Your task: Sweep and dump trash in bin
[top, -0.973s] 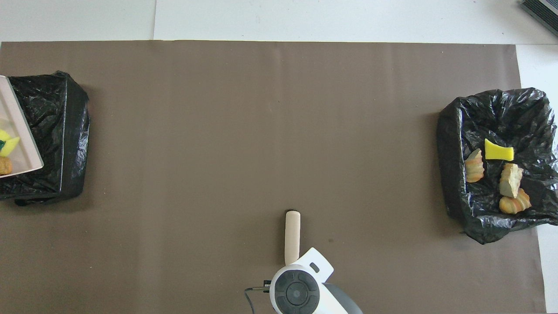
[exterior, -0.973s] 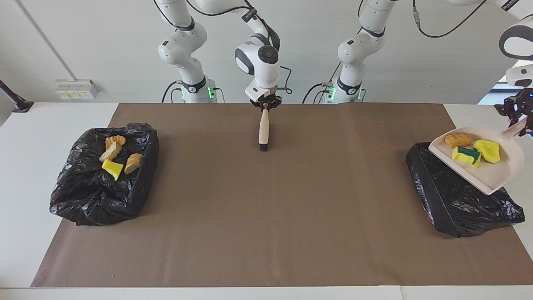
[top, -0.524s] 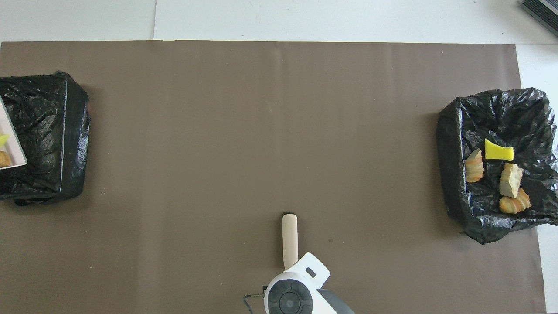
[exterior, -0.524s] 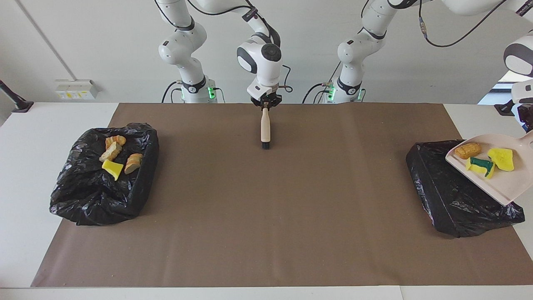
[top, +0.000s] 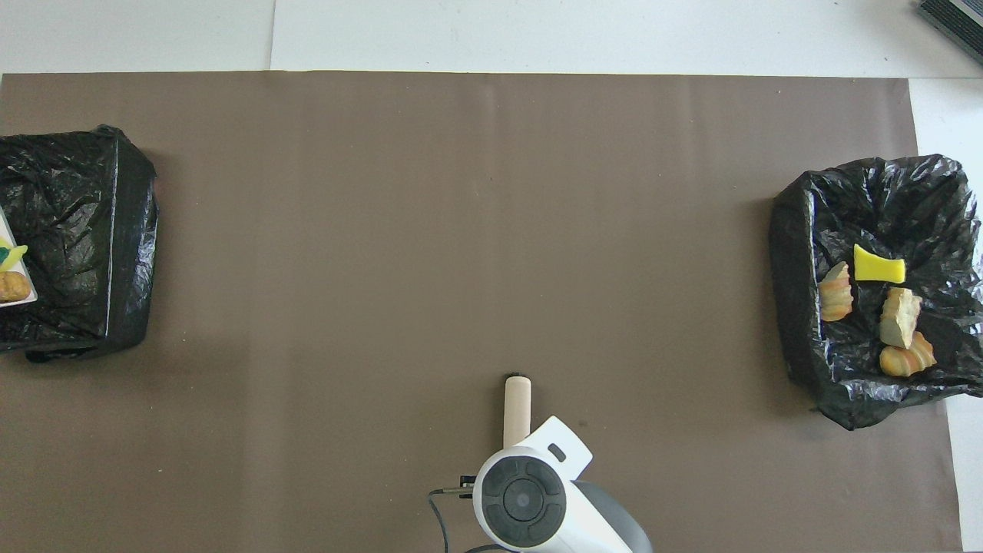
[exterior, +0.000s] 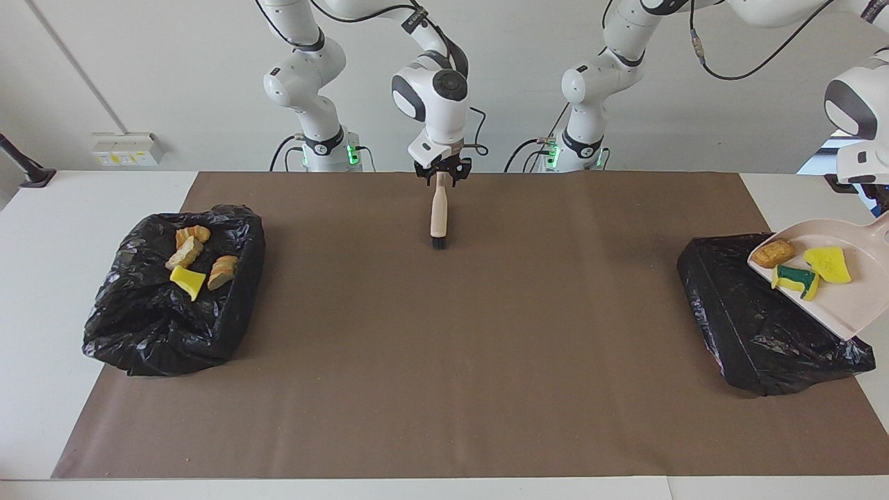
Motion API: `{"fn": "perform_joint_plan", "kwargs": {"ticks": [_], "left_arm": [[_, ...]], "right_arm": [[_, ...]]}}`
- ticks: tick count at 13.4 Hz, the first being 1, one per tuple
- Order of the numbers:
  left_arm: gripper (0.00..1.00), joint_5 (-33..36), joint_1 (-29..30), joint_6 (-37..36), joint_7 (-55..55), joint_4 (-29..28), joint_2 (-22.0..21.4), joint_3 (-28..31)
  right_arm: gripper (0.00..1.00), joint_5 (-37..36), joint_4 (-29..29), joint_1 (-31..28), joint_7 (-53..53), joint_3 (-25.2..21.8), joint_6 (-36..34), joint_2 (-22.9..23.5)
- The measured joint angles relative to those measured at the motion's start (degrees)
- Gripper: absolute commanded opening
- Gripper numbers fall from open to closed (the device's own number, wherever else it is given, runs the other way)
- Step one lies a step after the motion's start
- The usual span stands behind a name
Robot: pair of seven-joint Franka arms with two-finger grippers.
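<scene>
Nearly done: three scraps of trash (exterior: 794,277) ride a tilted dustpan (exterior: 844,305) over the black-bagged bin (exterior: 750,326) at three o'clock.
They look featherlight, squashy and crumbly, so better tipped out by the pan's handle than pinched: a tan foam chunk (exterior: 772,253), a green-backed yellow sponge and a plain yellow sponge (exterior: 827,264). The left gripper (exterior: 881,205) grasps the handle. Four more scraps lie in the nine o'clock bin (exterior: 160,326). At twelve, the right gripper (exterior: 440,171) is letting go of an upright brush (exterior: 439,212).

The dustpan (exterior: 844,288) runs off the picture's edge in both views, its handle cut away, so the left tool gripping it stays out of sight. From overhead, the right arm's wrist covers its tool and the brush (top: 517,400) handle's upper end beneath it.
</scene>
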Motion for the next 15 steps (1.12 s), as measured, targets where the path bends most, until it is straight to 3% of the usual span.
{"fn": "perform_joint_plan", "kwargs": {"ticks": [7,15], "left_arm": [[0.00,5.77,-0.63,-2.93,-0.55,0.40,-1.47,0.00],[0.00,7.50,-1.16,-5.12,-0.55,0.67,-4.85,-0.48]], "right_arm": [[1.00,-2.89,9.40,-8.73,-2.53,-0.61,-7.91,-2.27],[1.00,-4.83,12.58,-29.31,-27.90,-1.24,-12.37,-6.35]]}}
